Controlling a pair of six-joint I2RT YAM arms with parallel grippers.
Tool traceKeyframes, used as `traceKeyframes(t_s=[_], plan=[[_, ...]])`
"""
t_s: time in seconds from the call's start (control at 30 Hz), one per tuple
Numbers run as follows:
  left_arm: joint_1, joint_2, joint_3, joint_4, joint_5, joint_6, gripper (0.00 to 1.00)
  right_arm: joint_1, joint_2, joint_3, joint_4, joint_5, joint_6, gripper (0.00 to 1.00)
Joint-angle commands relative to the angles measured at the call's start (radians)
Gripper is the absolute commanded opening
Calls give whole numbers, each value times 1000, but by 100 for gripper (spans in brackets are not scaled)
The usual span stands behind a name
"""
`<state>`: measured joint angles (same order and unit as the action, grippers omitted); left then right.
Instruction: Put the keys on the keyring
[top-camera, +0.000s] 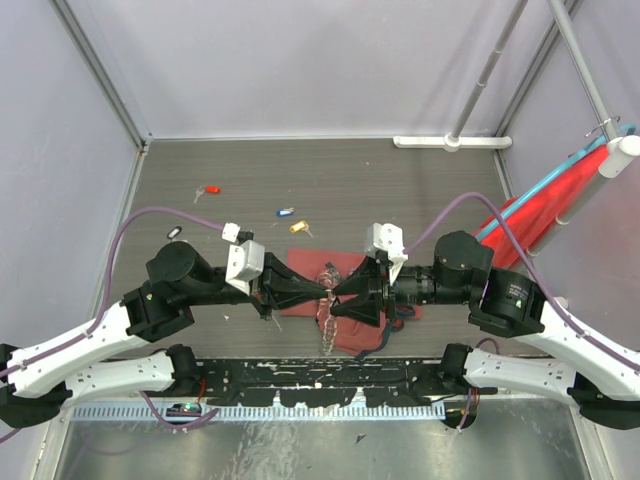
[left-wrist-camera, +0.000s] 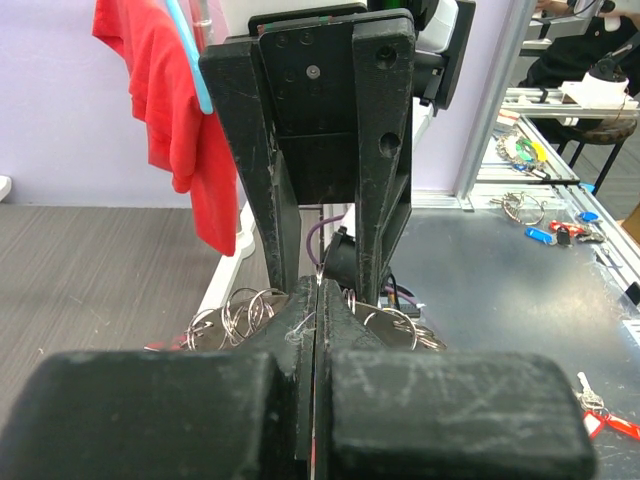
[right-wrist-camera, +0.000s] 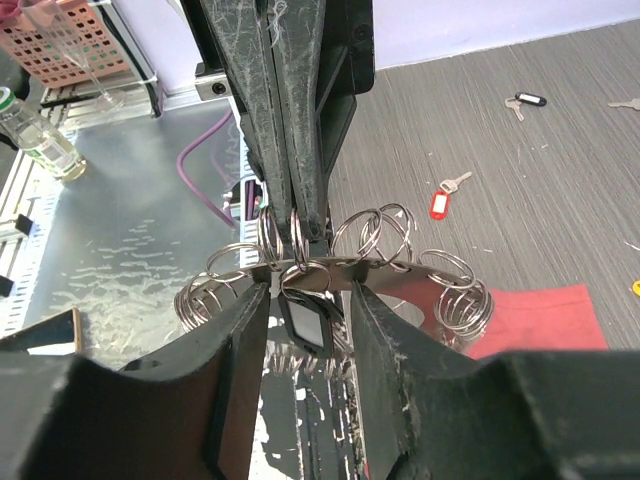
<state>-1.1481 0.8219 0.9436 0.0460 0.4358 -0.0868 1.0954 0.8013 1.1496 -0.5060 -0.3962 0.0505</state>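
Observation:
The keyring, a metal band fringed with small silvery split rings, is held in the air between both grippers, above the dark-red cloth bag. My right gripper is partly open and closing. A black-tagged key hangs from the band between its fingers. My left gripper is shut, its tips pinching a small split ring on the band. The grippers meet tip to tip in the top view. Loose keys lie on the table: red, blue, yellow, black.
A red cloth hangs on a pole at the right wall. A white bar lies at the back edge. A metal bench beside the table holds a bottle, a pink basket and more tagged keys.

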Motion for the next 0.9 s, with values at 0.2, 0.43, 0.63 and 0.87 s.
traceKeyframes(t_s=[0.2,0.43,0.63,0.87], plan=[[-2,-20,17,55,5,1,0,-3,-18,12,32,9,-3,26],[-2,-16,17,55,5,1,0,-3,-39,30,8,48,-5,20],[-2,-2,23,45,7,0,0,-3,-42,41,0,60,-7,18],[-3,12,33,32,10,-1,0,-3,-38,49,12,57,-12,15]])
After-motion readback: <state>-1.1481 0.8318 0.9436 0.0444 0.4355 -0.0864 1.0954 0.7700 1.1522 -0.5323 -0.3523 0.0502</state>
